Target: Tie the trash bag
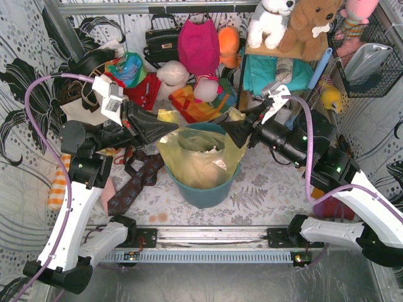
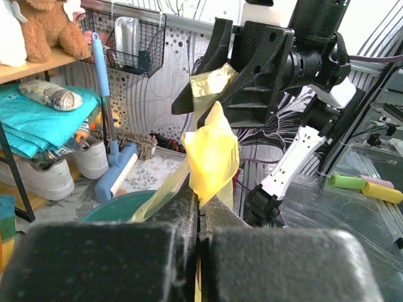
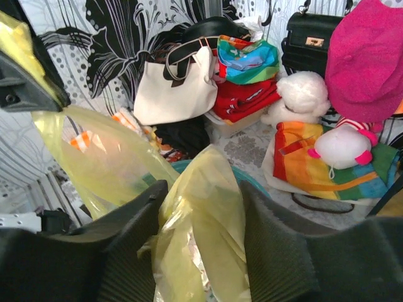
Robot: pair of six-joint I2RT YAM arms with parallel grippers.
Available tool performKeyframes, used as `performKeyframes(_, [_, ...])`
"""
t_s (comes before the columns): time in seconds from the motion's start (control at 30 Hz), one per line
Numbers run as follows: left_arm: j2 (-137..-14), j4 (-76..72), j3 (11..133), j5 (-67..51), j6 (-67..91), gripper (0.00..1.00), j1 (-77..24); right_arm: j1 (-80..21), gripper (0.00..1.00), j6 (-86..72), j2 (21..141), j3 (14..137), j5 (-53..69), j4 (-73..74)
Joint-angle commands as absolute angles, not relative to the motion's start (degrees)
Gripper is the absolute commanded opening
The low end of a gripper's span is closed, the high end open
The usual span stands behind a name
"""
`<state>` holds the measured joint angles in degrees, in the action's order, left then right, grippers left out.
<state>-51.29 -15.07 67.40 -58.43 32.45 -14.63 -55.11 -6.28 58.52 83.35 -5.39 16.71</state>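
In left tool (image 1: 169, 126), right tool (image 1: 227, 128): trash bag (image 1: 198, 157)

You are facing black-and-white floral walls (image 1: 22, 38). A wooden shelf (image 1: 271, 52) is standing far right, a wire basket (image 1: 384, 85) hanging beside it.

No legible lettering anywhere (the white wrist sticker (image 1: 112, 104) possibly printed, but too blurred)
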Motion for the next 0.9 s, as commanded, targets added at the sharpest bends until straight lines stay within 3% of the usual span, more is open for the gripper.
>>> performKeyframes(0.0, [-52.27, -10.85, 68.90, -57.30, 29.79, 0.00, -14.83, -55.35, 0.41, -6.72, 55.43, 81.87, -4.39, 13.72])
performKeyframes(0.13, [-53.23, -5.92, 71.04, -56.30, 27.51, 0.00, -14.85, -55.37, 0.02, -7.20, 53.64, 79.53, -3.97, 11.99])
performKeyframes(0.17, [-53.52, -5.07, 71.54, -56.35, 27.03, 0.00, -14.82, -55.36, 0.00, -7.14, 53.57, 79.24, -3.63, 11.68])
performKeyframes(0.53, [-56.65, 9.36, 78.54, -53.62, 21.29, 0.00, -14.87, -55.34, 0.00, -4.53, 58.78, 84.12, 11.96, 9.81])
performKeyframes(0.87, [-64.87, 23.29, 86.51, -62.11, 13.52, 0.00, -18.48, -55.35, 0.00, -1.46, 66.29, 90.32, 24.23, 9.23])
